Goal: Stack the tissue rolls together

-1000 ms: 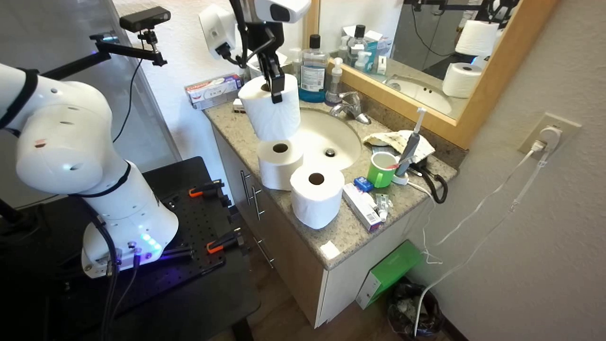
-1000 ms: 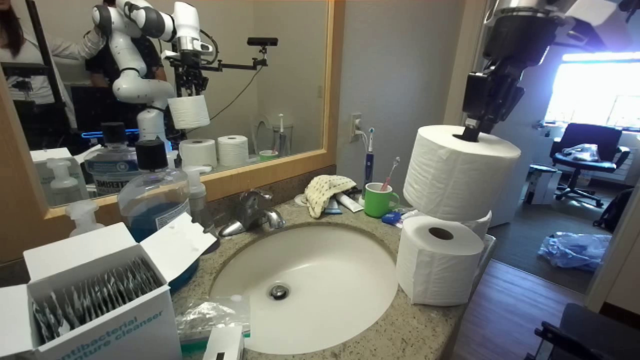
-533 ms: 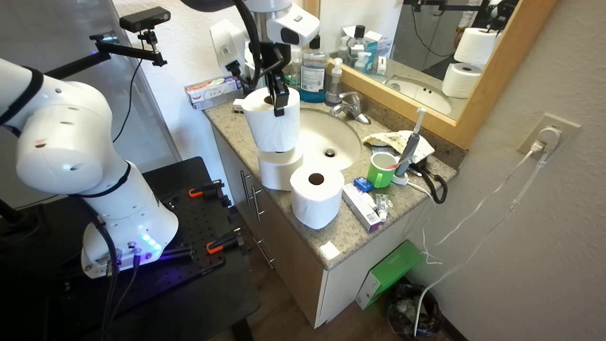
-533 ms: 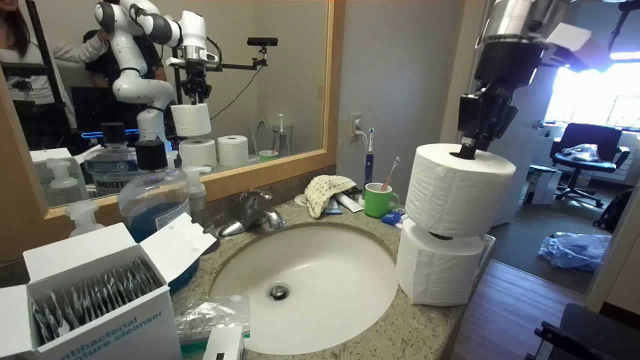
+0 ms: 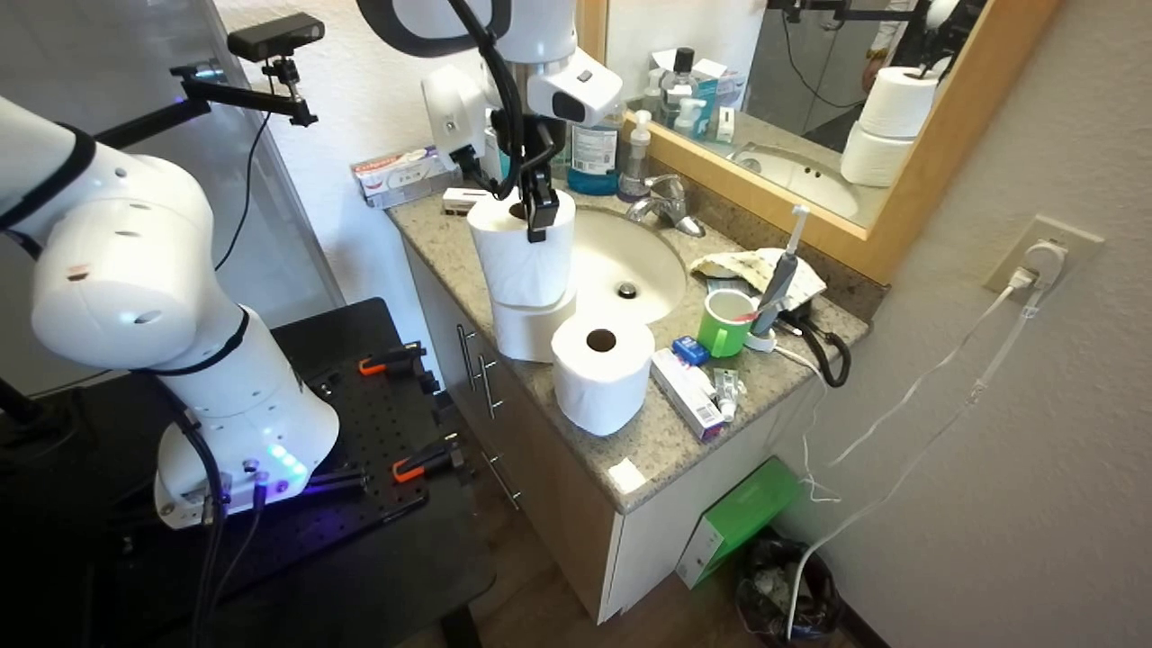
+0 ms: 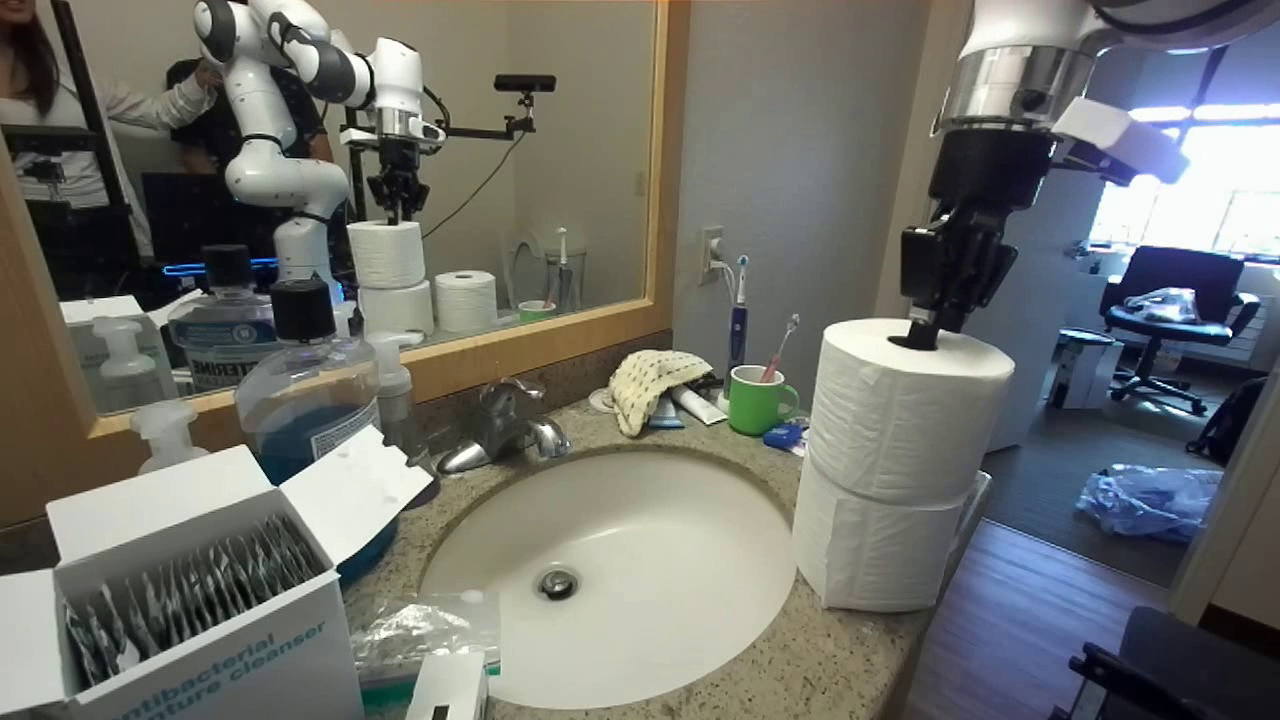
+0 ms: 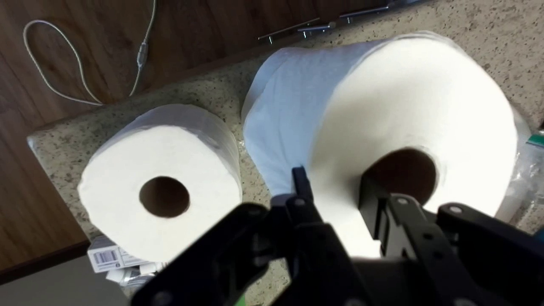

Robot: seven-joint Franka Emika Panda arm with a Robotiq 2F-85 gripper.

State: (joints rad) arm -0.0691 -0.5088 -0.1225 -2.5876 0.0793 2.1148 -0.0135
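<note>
Pinching its wall, the fingers hold the upper roll atop the lower roll, at right in an exterior view; the third roll stands at left in the wrist view, on the countertop.

Lower roll; core hole hidden

– What a gleam off that faucet by the sink: polished metal!
– And the sink itself, smooth and glossy, in a countertop with a speckled, stone-like finish.
– Here's paper! Those toilet-paper rolls just beside the sink, matt, softly creased.
– Shiny, crinkled clear plastic on the bag at the sink's edge.
– And beyond the sink, matt spotted cloth; behind it, smooth wood, the mirror frame!
</note>
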